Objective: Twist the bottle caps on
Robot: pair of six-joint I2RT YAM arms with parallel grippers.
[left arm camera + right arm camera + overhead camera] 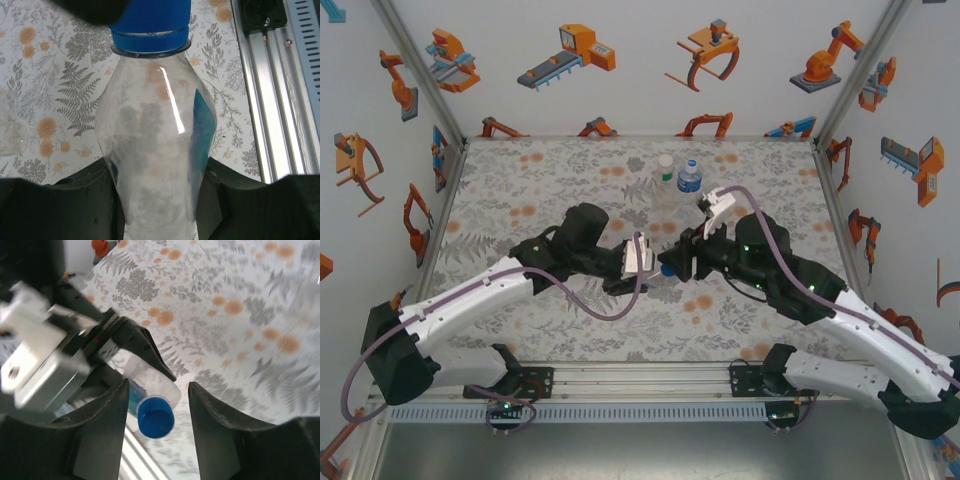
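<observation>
Left end effector: clamps bottle by the body, sideways over mid-worktop. Right end effector: stands released, fingers flanking blue cap, clear of it. Far behind, two more bottles upright, side by side. Left wrist view shows cap seated on neck; right wrist view shows gaps beside it.

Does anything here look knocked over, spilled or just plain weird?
Nothing is spilled or broken. One odd sight: the left gripper holds a clear bottle tipped sideways, its blue cap pointing into the open right gripper, which stands clear of it. A plain bottle and a blue-labelled bottle stand upright at the back.
</observation>
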